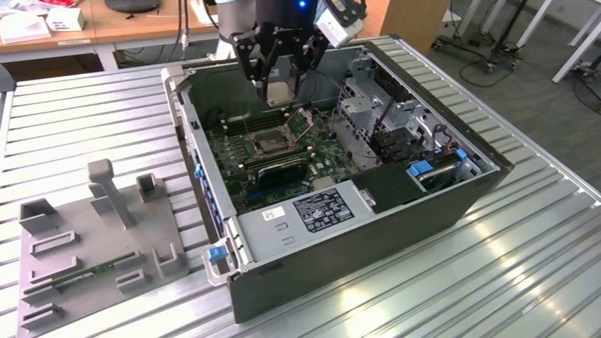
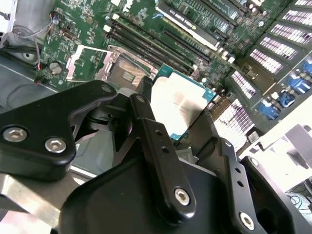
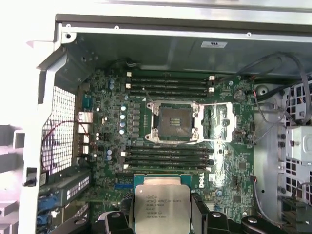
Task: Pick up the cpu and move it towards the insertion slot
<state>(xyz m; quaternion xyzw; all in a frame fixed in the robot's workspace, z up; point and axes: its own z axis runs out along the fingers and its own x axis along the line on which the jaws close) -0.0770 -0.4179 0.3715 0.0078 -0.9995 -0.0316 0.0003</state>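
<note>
My gripper [image 1: 280,91] hangs over the open computer case, shut on the cpu [image 1: 281,92], a flat square chip with a silver top. In the first wrist view the cpu [image 3: 161,204] sits between the black fingers [image 3: 201,210], held above the green motherboard. The second wrist view has the cpu [image 2: 179,99] clamped between the two black fingers [image 2: 146,92]. The insertion slot [image 3: 176,120], a dark square socket in a silver frame, lies open on the board beyond the chip; it also shows as the insertion slot [image 1: 269,143] and the insertion slot [image 2: 127,74]. The chip is above and short of the socket.
The case wall [image 1: 193,134] and drive cage [image 1: 376,105] flank the board. Long black memory slots [image 3: 168,83] run on both sides of the socket. A grey fixture plate [image 1: 94,246] with a green memory stick [image 1: 89,273] lies at the exterior view's left on the slatted table [image 1: 526,267].
</note>
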